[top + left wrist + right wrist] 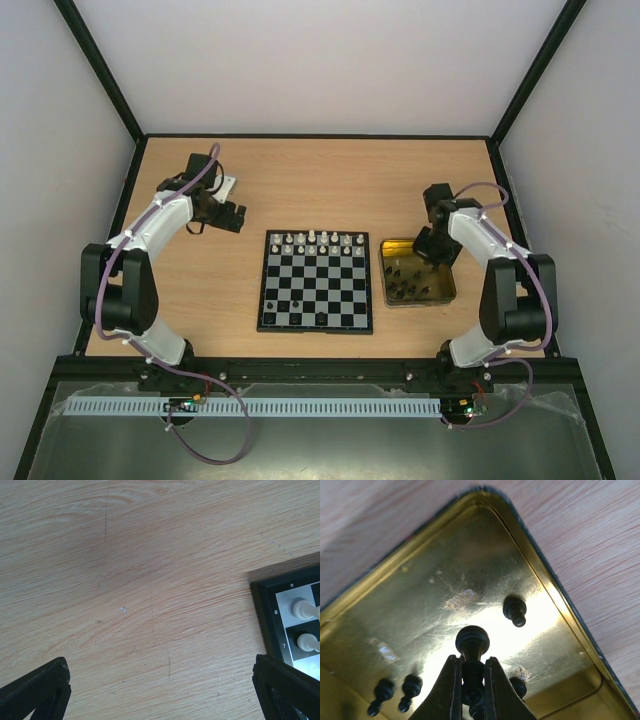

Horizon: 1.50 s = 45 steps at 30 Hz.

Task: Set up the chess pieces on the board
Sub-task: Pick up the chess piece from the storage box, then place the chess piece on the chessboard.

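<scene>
The small chessboard [316, 300] lies flat in the middle of the wooden table [200, 320], nearest the arms' bases. Just to its right, with a thin strip of wood between them, sits the gold tray [440, 290], a shallow rectangular tin with rounded corners. The right gripper [471, 665] reaches down into the far part of the tray, and its claw is pinched narrow on a black piece [472, 641]. The two fingers clamp the stem from either side, and the round foot pokes out past the fingertips. Whether the foot of that piece touches the tray floor or hangs above it cannot be told. Other black pieces [515, 611] are scattered on the shiny floor around it: one beside the grip toward the tray's rounded corner, two more off to the other side, and one partly hidden behind a finger. Farther back on the board, the white pieces [315, 240] stand upright in the two far rows. Left of the board's far-left corner and slightly beyond it, the left gripper [232, 215] hovers over bare wood with its claw spread wide, one finger at each lower corner of its wrist view. The corner of the board shows at the right edge of that view, with two white pieces on the squares by the rim.
</scene>
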{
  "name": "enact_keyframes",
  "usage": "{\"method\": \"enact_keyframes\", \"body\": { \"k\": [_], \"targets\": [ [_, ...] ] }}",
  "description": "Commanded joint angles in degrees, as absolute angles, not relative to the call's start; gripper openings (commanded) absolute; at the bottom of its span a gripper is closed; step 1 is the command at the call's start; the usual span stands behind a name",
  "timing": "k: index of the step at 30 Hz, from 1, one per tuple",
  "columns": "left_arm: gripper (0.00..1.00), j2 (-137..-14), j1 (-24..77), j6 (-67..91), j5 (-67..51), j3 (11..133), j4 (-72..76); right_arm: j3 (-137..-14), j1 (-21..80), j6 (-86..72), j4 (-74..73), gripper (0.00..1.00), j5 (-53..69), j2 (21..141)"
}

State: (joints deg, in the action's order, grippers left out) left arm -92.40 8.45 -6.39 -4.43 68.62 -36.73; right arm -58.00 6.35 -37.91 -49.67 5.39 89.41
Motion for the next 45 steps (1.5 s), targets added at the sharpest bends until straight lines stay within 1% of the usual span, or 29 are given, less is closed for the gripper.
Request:
{"method": "enact_keyframes", "body": {
  "k": [1, 5, 10, 15, 18, 21, 25, 39, 45],
  "targets": [
    [0.99, -92.8, 8.6, -6.5, -4.5, 70.6, -37.3, -61.2, 6.7, -38.7, -55.1, 0.02, 2.8, 84.7],
    [0.99, -92.4, 8.6, -6.4, -4.7, 70.8, -37.4, -64.4, 8.5, -38.7, -58.7, 0.02, 0.6, 81.0],
    [0.99, -92.1, 8.6, -6.4, -4.9, 70.8, -37.5, -72.7, 17.2, -39.7, -66.2, 0.02, -1.8, 79.1],
    [0.99, -91.8, 8.6, -6.4, -5.0, 70.7, -37.4, -79.4, 31.4, -44.8, -70.4, 0.02, 1.1, 81.2],
    [0.99, -91.4, 8.7, -6.3, -4.9, 70.8, -37.4, -80.6, 41.2, -47.7, -70.3, 0.02, 3.1, 83.3],
    [0.99, -91.2, 8.7, -6.3, -4.8, 70.6, -37.4, -81.3, 50.4, -49.3, -70.0, 0.02, 2.6, 86.9],
    [0.99, -90.7, 8.7, -6.4, -4.6, 70.4, -37.5, -83.0, 58.6, -50.2, -68.4, 0.02, 3.5, 91.7],
    [0.99, -89.0, 8.7, -6.4, -4.2, 68.6, -36.8, -85.4, 67.2, -45.7, -65.7, 0.02, 5.1, 100.8],
    [0.99, -88.4, 8.7, -6.4, -4.4, 68.2, -36.9, -84.8, 69.1, -45.0, -64.5, 0.02, 5.8, 103.4]
  ]
}}
